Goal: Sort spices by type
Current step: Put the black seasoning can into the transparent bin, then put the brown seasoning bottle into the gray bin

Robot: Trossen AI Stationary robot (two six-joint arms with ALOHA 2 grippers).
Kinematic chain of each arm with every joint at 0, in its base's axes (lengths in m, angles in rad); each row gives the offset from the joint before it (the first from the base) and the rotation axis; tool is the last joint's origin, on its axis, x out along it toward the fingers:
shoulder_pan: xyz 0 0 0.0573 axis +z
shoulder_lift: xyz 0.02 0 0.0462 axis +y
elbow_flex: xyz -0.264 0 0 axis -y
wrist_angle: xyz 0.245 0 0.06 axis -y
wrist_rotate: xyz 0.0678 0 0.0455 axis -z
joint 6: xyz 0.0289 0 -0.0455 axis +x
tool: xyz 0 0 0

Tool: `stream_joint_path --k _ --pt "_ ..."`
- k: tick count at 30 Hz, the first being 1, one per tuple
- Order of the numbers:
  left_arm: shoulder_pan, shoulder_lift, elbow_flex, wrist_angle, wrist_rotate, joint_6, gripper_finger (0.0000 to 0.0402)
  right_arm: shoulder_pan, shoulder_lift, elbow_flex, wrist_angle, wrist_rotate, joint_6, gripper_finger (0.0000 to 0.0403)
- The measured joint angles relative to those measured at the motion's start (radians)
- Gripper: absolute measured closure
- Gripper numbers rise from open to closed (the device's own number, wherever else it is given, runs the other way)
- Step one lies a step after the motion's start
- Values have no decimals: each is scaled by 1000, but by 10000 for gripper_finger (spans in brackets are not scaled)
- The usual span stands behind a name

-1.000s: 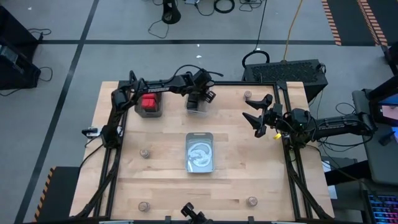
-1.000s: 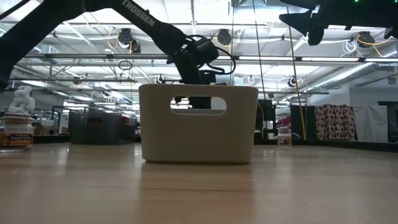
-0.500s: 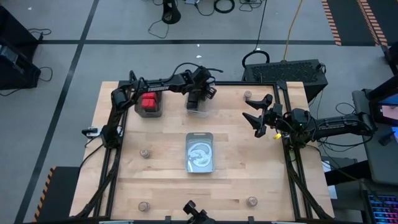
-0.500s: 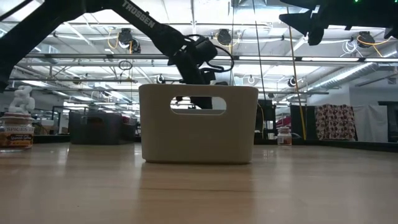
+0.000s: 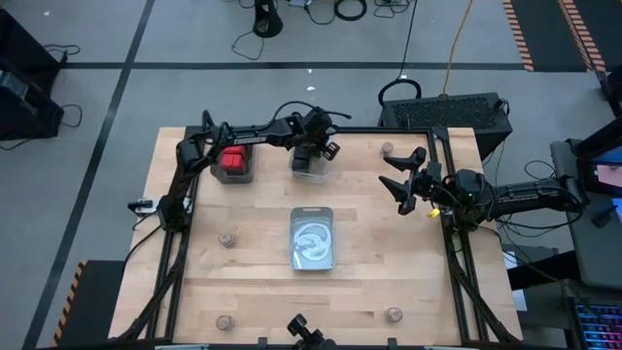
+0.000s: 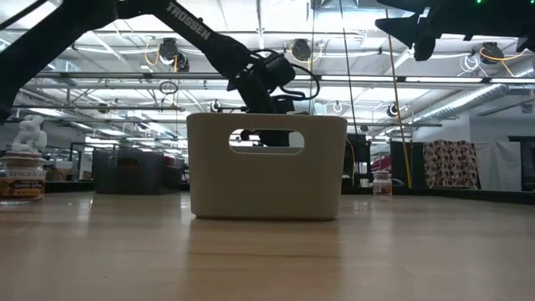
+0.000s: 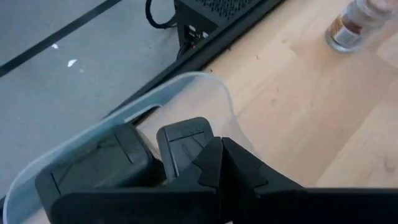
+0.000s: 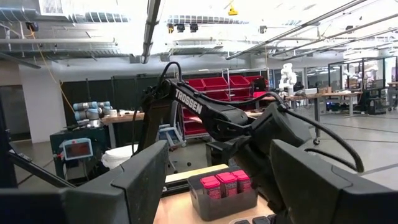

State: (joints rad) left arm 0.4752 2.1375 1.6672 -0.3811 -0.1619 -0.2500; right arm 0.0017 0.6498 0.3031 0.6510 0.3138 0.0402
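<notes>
We take the grey bin (image 5: 312, 238) in the middle of the table (image 5: 389, 243) as our landmark. Beyond it, at the far edge, sits a clear bin (image 5: 309, 167) holding black boxes (image 7: 184, 140), and our left gripper (image 5: 311, 156) hangs just above that bin with its jaws pressed together, gripping nothing that we can see. To the left of the clear bin stands a dark bin (image 5: 232, 163) filled with red boxes (image 5: 231, 158). Our right gripper (image 5: 400, 185) waits to the right of the grey bin, raised over bare table, jaws spread wide and empty. Small round jars are scattered around the grey bin: one (image 5: 387, 149) far right near the table's back edge, one (image 5: 226, 238) to the left, and two, (image 5: 224, 322) and (image 5: 394, 313), toward the near edge on either side.
</notes>
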Motion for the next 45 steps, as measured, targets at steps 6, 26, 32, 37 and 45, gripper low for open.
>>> stream_joint_path --k 6,26,32,37,45 --pt "2 4 -1 25 -30 -3 387 -2 0 0 -4 3 -1 140" --pt "3 5 56 50 -123 28 387 -1 0 0 -15 4 -8 140" --pt "-22 -52 125 -90 -80 150 387 -1 0 0 -33 4 -8 140" --pt "-53 -192 124 -247 12 235 387 -1 0 0 -84 3 14 140" --pt "-187 -519 26 -313 76 286 387 0 4 5 -172 -39 78 140"
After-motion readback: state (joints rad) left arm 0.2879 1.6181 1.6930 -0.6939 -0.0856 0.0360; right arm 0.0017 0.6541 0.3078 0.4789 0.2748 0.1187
